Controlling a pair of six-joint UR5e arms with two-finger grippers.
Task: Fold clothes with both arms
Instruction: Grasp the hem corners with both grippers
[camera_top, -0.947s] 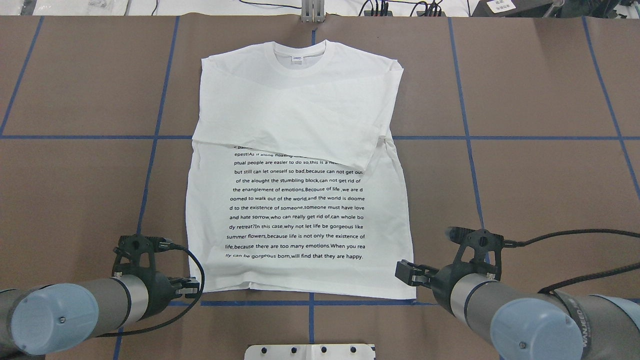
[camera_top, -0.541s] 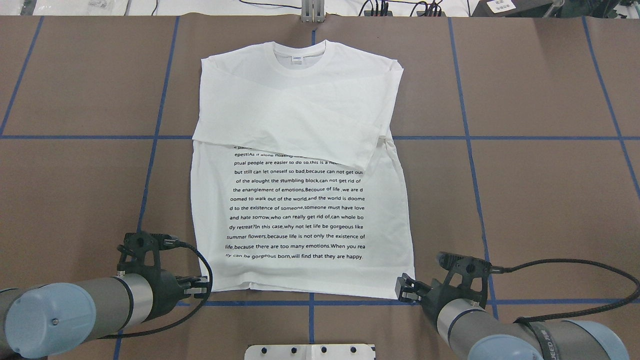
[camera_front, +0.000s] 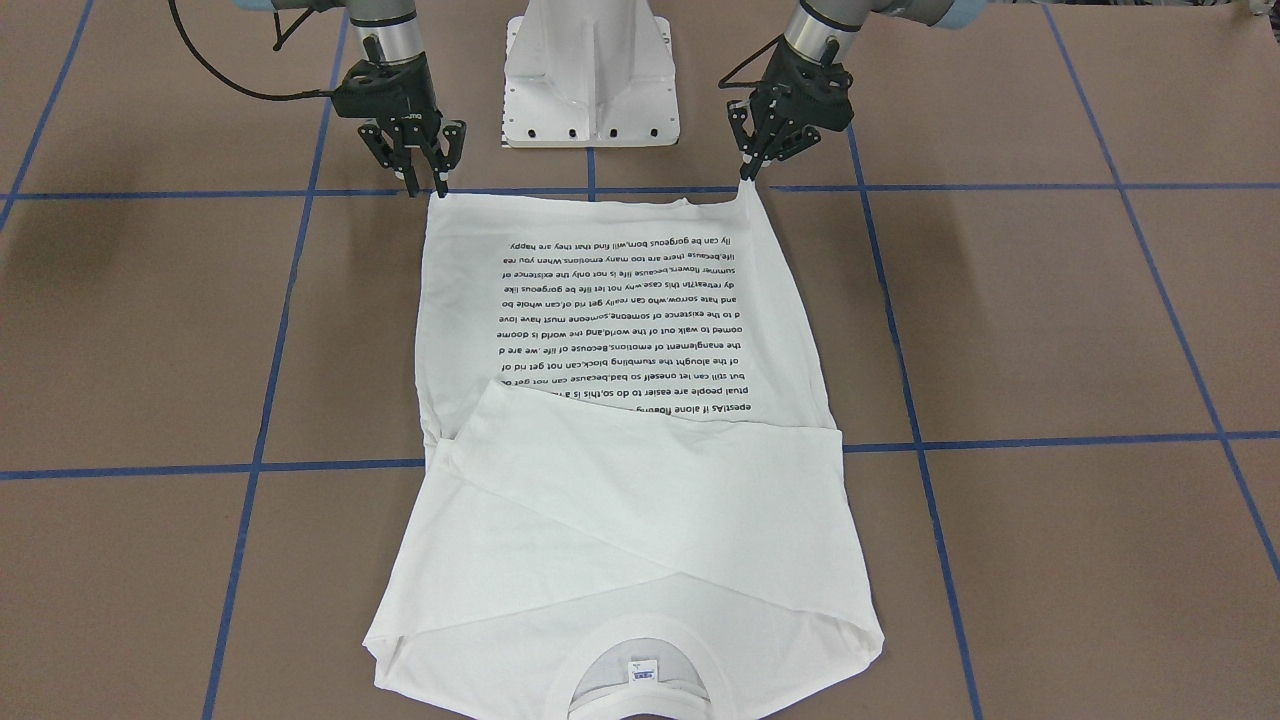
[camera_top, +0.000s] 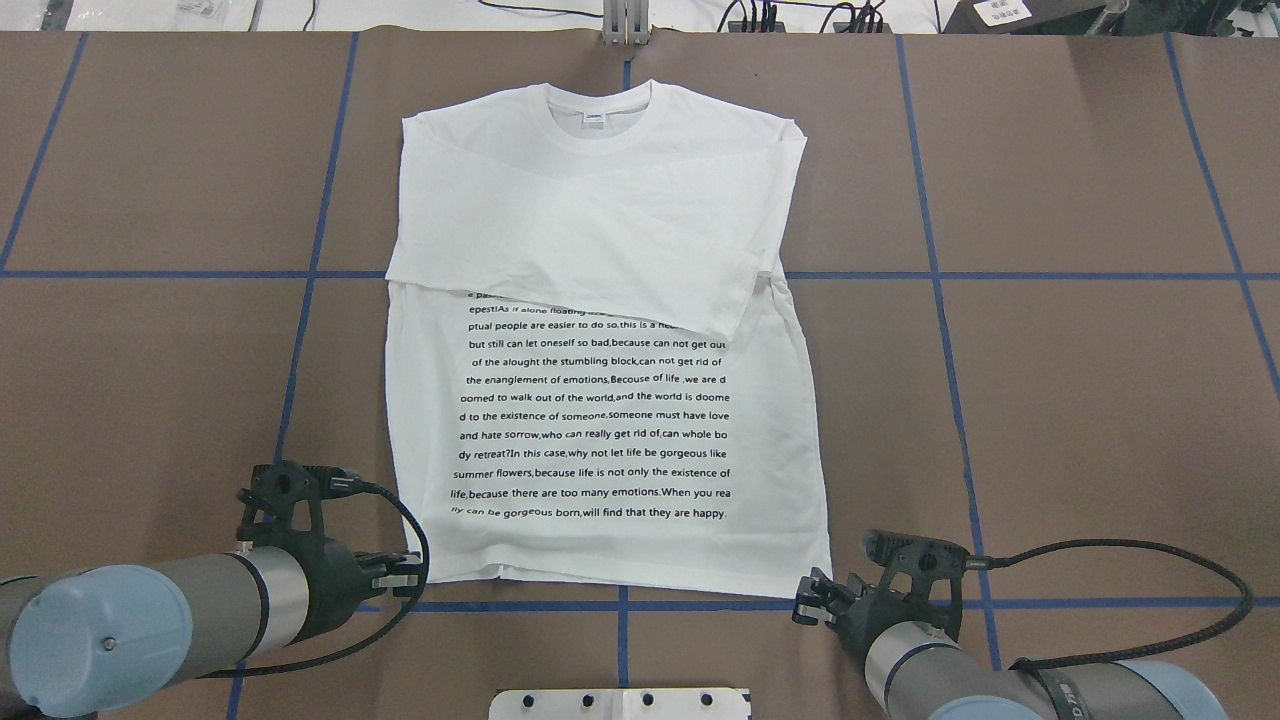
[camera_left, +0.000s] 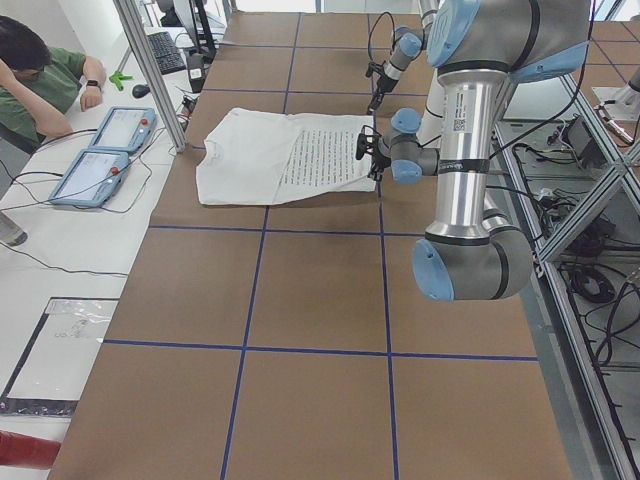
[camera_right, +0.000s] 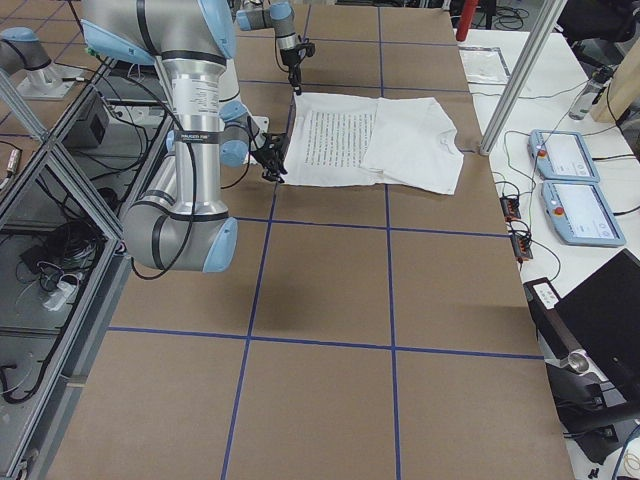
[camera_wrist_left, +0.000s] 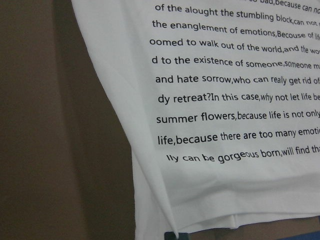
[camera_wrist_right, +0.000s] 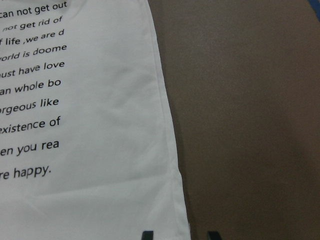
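Observation:
The white shirt (camera_top: 600, 420) lies flat on the brown table, printed text up, both sleeves folded across the chest and the collar (camera_top: 598, 112) at the far end. My left gripper (camera_top: 412, 576) is at the near-left hem corner; in the front-facing view its fingers (camera_front: 746, 178) meet on that corner, which is drawn up to a point. My right gripper (camera_top: 805, 602) is at the near-right hem corner. It stands open, with its fingertips (camera_wrist_right: 146, 235) straddling the shirt's side edge (camera_wrist_right: 172, 165).
The white pedestal base (camera_front: 590, 70) stands between the arms at the near table edge. Blue tape lines (camera_top: 940, 275) grid the brown table. A person (camera_left: 30, 80) sits by two control tablets (camera_left: 100, 150) beyond the far edge.
The right gripper has closed in on its hem corner, dropping toward the near edge. The shirt's near-left edge has shifted inward at the left gripper.

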